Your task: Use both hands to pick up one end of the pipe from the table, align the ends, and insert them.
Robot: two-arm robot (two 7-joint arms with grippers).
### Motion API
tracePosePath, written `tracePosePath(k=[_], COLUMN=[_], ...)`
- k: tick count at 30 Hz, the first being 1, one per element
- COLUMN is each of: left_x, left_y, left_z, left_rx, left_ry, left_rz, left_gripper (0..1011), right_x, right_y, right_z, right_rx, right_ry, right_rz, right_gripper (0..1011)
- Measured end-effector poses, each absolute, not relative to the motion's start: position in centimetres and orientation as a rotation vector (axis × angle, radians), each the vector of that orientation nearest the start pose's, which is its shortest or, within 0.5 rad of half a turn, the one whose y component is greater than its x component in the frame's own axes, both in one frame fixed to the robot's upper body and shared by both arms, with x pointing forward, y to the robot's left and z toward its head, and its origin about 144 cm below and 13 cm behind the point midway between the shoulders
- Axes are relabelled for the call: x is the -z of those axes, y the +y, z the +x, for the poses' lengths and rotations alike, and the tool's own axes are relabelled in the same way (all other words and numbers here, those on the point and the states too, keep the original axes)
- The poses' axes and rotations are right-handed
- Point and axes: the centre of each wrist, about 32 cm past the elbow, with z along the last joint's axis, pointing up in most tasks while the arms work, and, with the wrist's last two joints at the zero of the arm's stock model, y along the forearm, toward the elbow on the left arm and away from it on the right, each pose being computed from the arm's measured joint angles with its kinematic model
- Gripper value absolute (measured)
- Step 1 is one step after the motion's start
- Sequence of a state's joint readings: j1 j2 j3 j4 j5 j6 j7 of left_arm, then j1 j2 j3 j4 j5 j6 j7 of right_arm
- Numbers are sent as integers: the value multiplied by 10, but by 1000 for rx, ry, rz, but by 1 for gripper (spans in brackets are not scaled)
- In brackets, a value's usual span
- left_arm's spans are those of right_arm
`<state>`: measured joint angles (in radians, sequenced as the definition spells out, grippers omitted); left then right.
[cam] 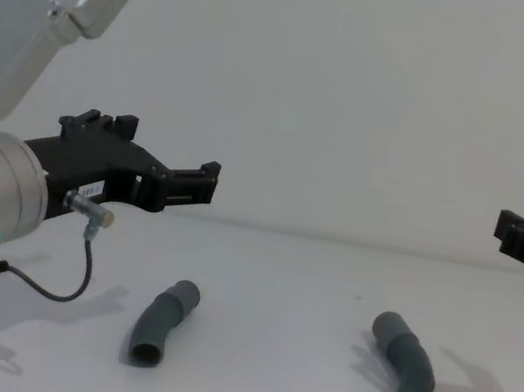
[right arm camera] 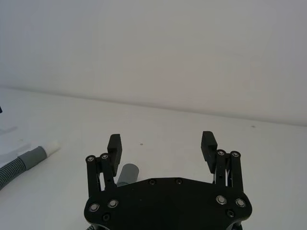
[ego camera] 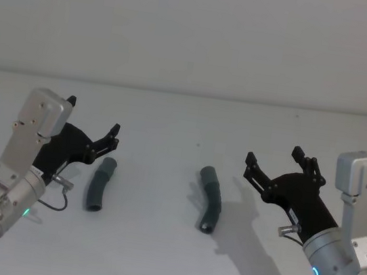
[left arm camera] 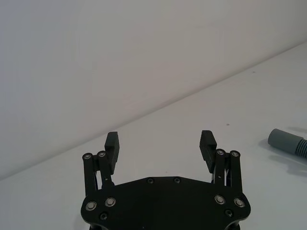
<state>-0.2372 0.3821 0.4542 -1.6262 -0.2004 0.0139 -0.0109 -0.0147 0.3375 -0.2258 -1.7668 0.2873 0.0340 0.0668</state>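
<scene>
Your left gripper [ego camera: 94, 117] and right gripper [ego camera: 274, 156] hover with jaws released, grasping nothing. The left pipe piece [ego camera: 100, 184] lies at the left jaws' 6 o'clock. The right pipe piece [ego camera: 210, 199] lies at the right jaws' 8 o'clock. Both run roughly 12-to-6 on the surface [ego camera: 153, 256].

No legible text, brand, number or sign on any surface. Only candidate: small white label [cam: 88, 189] on underside of left gripper [cam: 163, 151] body, just above cable plug in chest view. Print too small to read.
</scene>
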Motion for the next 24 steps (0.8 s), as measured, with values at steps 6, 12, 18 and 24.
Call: tracePosePath(k=[6, 12, 18, 24], left_x=[-1204, -1204, -1204, -1204], left_y=[198, 198, 198, 198], left_z=[492, 492, 492, 492], left_rx=[-1124, -1124, -1124, -1124], left_ry=[-267, -267, -268, -268], left_rz=[61, 61, 61, 61], left_gripper=[1001, 1002, 1001, 1001], right_x=[-1189, -1189, -1189, -1189], right_y=[-237, -237, -237, -237], right_z=[443, 443, 443, 443], right_rx=[1229, 1229, 1229, 1229], right_ry=[-75, -75, -75, -75], right_rz=[26, 26, 26, 26], right_gripper=[1002, 1002, 1002, 1002])
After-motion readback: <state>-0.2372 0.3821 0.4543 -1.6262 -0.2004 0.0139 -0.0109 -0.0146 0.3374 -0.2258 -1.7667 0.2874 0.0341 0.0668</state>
